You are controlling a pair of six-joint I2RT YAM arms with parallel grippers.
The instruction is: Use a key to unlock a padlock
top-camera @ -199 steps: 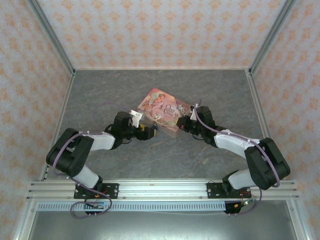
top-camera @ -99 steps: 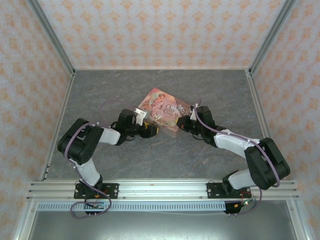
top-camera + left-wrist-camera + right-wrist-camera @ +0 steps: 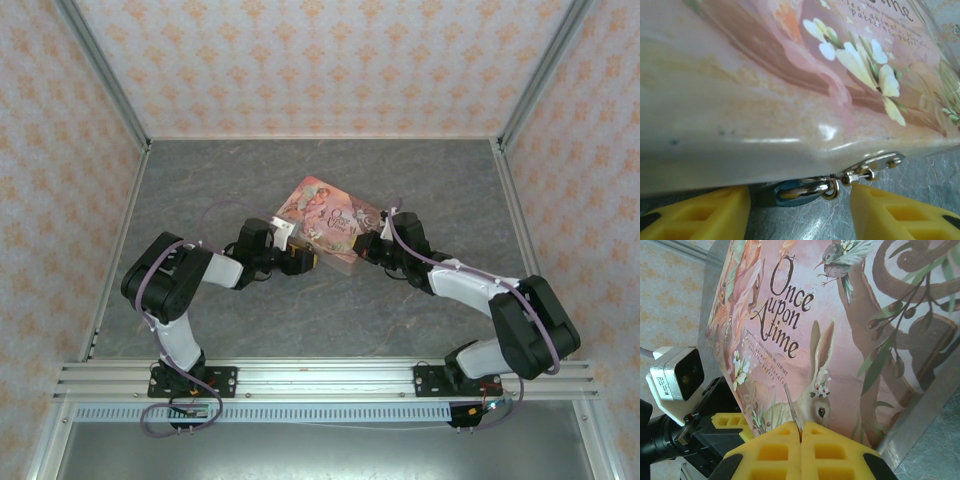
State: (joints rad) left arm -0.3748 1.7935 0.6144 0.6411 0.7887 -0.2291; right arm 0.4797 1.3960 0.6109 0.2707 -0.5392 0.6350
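Yellow left gripper (image 3: 800, 212) jaws, narrowing yet still apart, flank the padlock (image 3: 796, 191) at the pink box's (image 3: 765, 90) 7 o'clock, readying it for the key (image 3: 793, 410) clamped in the right gripper (image 3: 801, 432).

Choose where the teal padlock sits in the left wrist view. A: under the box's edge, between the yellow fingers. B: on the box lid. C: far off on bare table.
A: the padlock hangs below the edge of the pink box, between the fingers of the left gripper.

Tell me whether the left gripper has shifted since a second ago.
Yes: the left gripper has edged right, closer against the near-left edge of the pink box, while the box lies where it did.
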